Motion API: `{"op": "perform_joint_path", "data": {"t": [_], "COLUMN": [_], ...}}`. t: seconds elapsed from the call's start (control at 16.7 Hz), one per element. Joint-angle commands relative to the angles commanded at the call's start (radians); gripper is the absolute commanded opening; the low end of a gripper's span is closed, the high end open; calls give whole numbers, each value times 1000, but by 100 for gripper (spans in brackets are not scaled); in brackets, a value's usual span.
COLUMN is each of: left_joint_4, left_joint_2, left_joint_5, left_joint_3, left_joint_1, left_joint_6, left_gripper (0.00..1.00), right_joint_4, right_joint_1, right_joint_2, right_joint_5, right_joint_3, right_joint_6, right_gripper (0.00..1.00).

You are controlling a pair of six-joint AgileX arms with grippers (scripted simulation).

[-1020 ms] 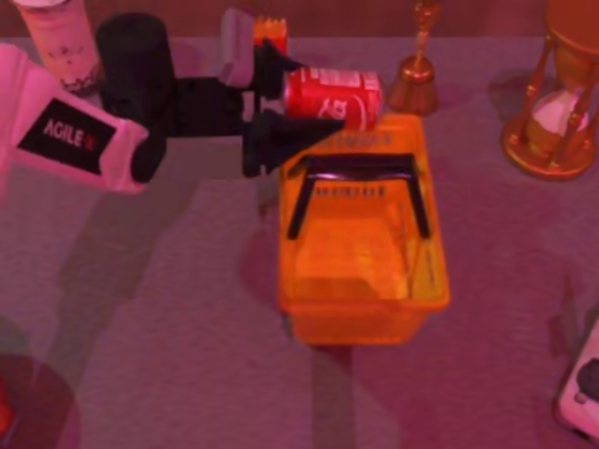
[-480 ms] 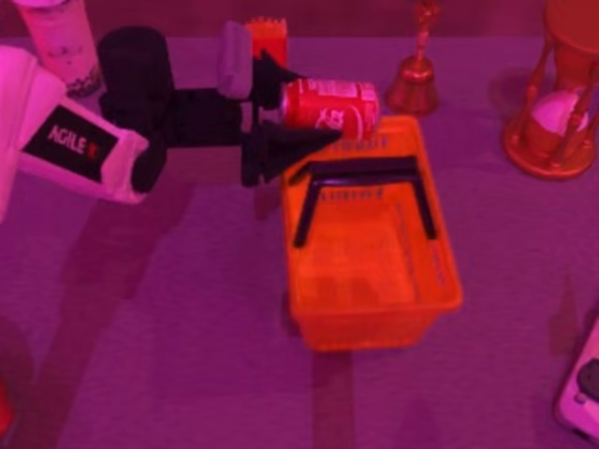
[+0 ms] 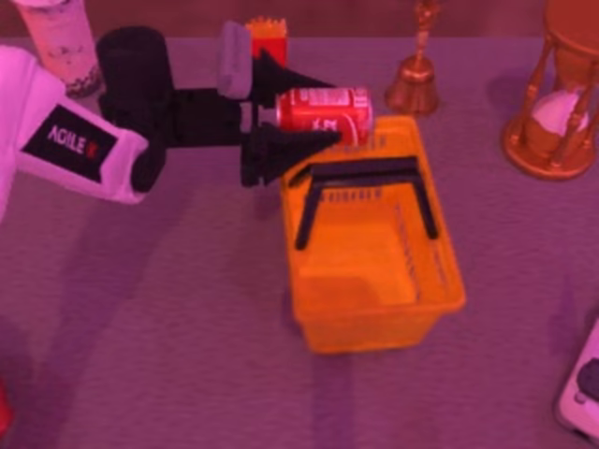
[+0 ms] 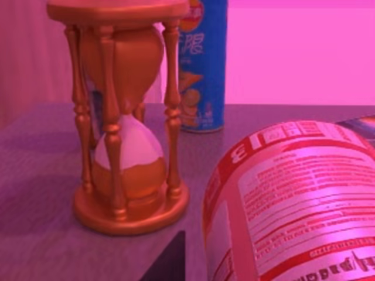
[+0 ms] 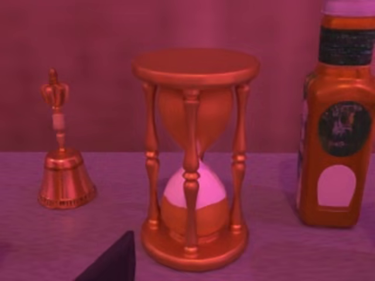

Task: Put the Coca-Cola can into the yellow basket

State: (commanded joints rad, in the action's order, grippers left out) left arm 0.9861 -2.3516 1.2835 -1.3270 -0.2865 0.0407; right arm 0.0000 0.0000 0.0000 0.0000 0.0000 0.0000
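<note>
The right arm is parked at the top view's lower right edge; its tool is not seen there, and whether its fingers are apart or together cannot be told. On the tabletop (image 3: 140, 355), the yellow basket (image 3: 449, 281) stands upright near the centre, its black handles (image 3: 360, 173) folded across the far half of the opening. The left tool (image 3: 285, 112) has opened and is letting go of the Coca-Cola can (image 3: 323, 109), lying on its side with its axis across the table, raised at or just over the basket's far rim rather than over the open middle. Judged risk one: released here, the can appears likely to strike the far rim or the handles and roll off toward the back of the tabletop instead of dropping inside. Risk two: a sideways can has a round side, so it may rotate or slip in the grip during travel. Risk three: a nearward move at low height could catch the handles and shift the basket. Just beyond the can stand the red box of fries (image 3: 267, 33) and a small brass bell (image 3: 412, 84); farther right stands the hourglass (image 3: 557, 103). A stray can could topple the bell.
</note>
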Motion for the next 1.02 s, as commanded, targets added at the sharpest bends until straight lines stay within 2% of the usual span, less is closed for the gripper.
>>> {"op": "perform_joint_path", "data": {"t": [0.06, 0.12, 0.72, 0.84, 1.02], "left_joint_4": [0, 0, -5, -22, -73], "left_joint_2": [0, 0, 11, 51, 178], "left_joint_5": [0, 0, -7, -33, -111], "left_joint_3": [0, 0, 1, 14, 60], "left_joint_1": [0, 0, -1, 9, 39], "left_joint_6": [0, 0, -2, -14, -47], "left_gripper": [98, 100, 100, 100, 100], "right_joint_4": [0, 0, -7, -40, -140], "right_joint_1": [0, 0, 4, 22, 69], "right_joint_2": [0, 0, 10, 59, 203], "right_joint_5": [0, 0, -1, -5, -10], "right_joint_3": [0, 0, 9, 57, 198], "right_joint_6": [0, 0, -5, -28, -97], "right_gripper": [100, 100, 100, 100, 100]}}
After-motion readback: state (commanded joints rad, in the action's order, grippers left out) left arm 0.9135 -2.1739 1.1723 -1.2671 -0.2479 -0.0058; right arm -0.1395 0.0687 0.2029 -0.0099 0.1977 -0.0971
